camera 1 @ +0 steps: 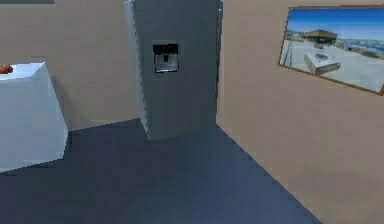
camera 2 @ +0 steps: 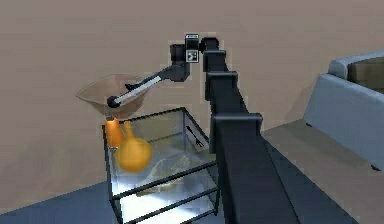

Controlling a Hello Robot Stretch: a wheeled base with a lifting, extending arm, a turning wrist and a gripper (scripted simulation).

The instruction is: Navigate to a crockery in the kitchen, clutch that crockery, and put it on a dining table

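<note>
Bowl (camera 2: pixel 96 92), shallow and tan, hangs at the far end of the gripper (camera 2: pixel 114 102), which holds it in the air against the beige wall, clear of every surface. Just below stands a glass table (camera 2: pixel 160 113). An orange vase (camera 2: pixel 133 152) shows near the table's left corner, but it is unclear whether it is on top or inside the glass. The dark arm (camera 2: pixel 238 140) rises past the table's right edge. A grey sofa (camera 2: pixel 350 95) stands at the arm side view's right. Ahead, a grey fridge (camera 1: pixel 180 65) stands in a corner between beige walls and a framed picture (camera 1: pixel 335 48) hangs on the wall to its right. A white counter (camera 1: pixel 25 115) carries a small red thing (camera 1: pixel 5 69) at its left edge.
</note>
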